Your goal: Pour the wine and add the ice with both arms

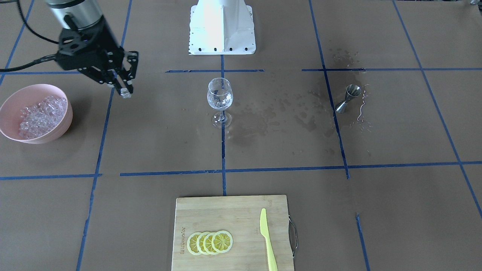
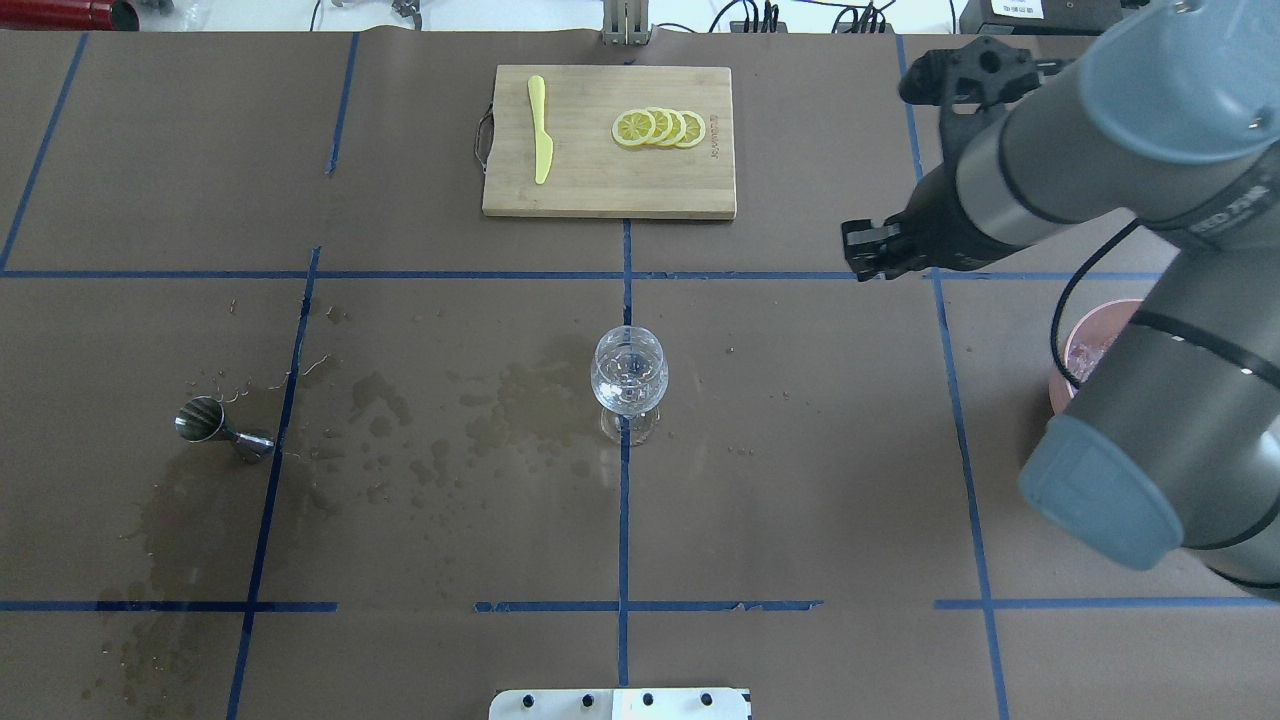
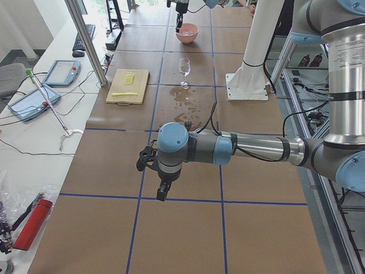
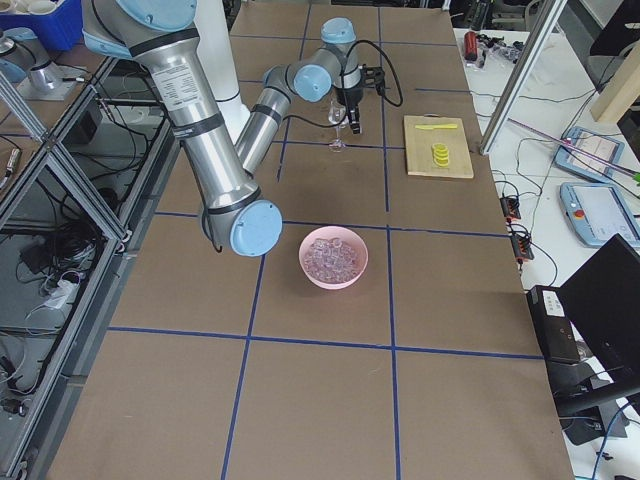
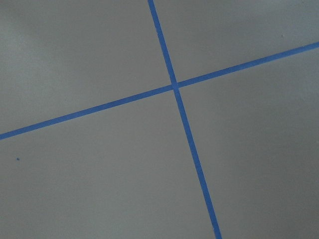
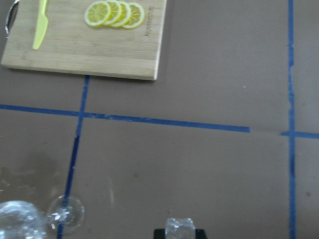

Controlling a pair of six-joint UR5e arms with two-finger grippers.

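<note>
My right gripper [image 1: 125,91] is shut on one clear ice cube [image 1: 126,95] and holds it above the table, between the pink bowl [image 1: 56,131] and the wine glass [image 1: 220,98]. The cube also shows at the bottom of the right wrist view [image 6: 179,228], right of the glass [image 6: 20,221]. The bowl holds many ice chunks [image 1: 39,114]. The glass stands upright at the table's middle [image 2: 629,372] with glinting clear contents. My left gripper [image 3: 162,191] hangs over bare paper far from the glass; I cannot tell whether it is open or shut.
A steel jigger [image 1: 348,98] stands among wet stains [image 1: 286,113]. A wooden cutting board [image 1: 211,210] carries lemon slices [image 1: 210,242] and a yellow knife [image 1: 268,241]. The white robot base [image 1: 222,26] sits at the table's edge.
</note>
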